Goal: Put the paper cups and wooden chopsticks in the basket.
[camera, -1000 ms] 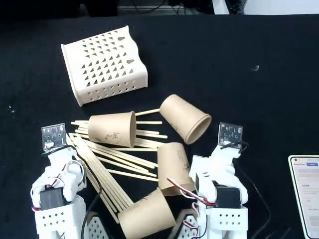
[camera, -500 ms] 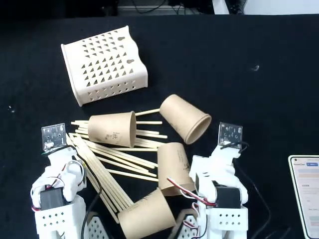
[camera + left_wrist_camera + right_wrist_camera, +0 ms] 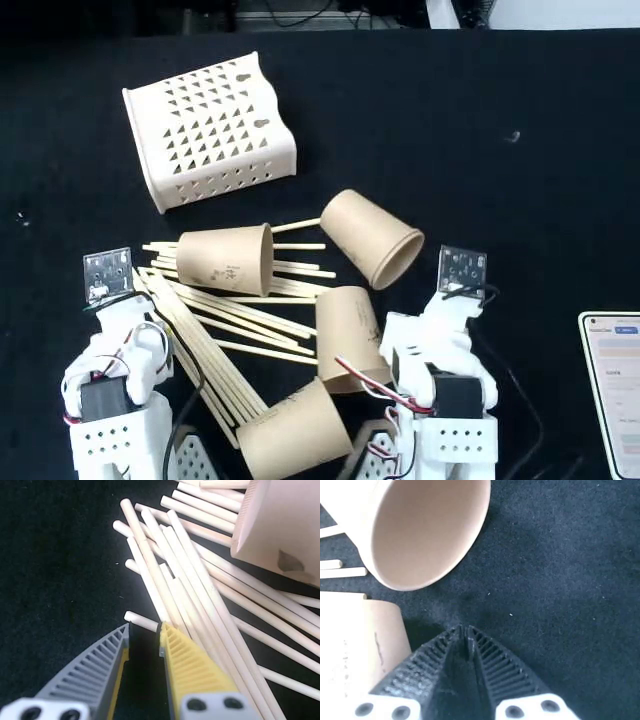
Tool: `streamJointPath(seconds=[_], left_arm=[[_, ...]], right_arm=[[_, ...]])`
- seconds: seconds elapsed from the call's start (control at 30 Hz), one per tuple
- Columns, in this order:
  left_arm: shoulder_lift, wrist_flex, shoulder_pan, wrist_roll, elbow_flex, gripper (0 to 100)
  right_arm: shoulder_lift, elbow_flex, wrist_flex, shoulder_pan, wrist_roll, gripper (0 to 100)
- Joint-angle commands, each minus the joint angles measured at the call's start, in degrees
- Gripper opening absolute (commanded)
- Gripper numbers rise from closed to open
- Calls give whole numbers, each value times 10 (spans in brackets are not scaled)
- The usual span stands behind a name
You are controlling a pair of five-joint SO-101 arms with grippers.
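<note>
right gripper (image 3: 466, 631), fingers pressed together, hangs over black cloth (image 3: 560, 570) near a tipped paper cup (image 3: 427, 530).

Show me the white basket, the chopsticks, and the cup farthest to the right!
basket (image 3: 210, 130), high view, on its holed side wall.
chopsticks (image 3: 190, 595), left wrist view, mid-bundle, on one stick.
cup (image 3: 365, 235), high view, on its side wall.

Black cloth-covered tabletop (image 3: 500, 200), matte, with pale lint flecks. A small light speck (image 3: 512, 137) lies far right of centre. A device with a lit screen (image 3: 612, 390) lies flat at the right edge, partly cut off. Dark cables (image 3: 300, 14) run along the far edge.
</note>
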Motion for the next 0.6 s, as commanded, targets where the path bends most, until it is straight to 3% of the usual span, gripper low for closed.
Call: streamJointPath(seconds=[0.0, 0.33, 0.57], left_arm=[[-4, 2, 7, -2, 13, 109], [-4, -2, 2, -5, 13, 110], [-4, -2, -22, -6, -68, 113]], right_arm=[[-31, -1, 3, -4, 2, 18], [-32, -1, -5, -4, 5, 18], [-32, -22, -101, 1, 5, 18]])
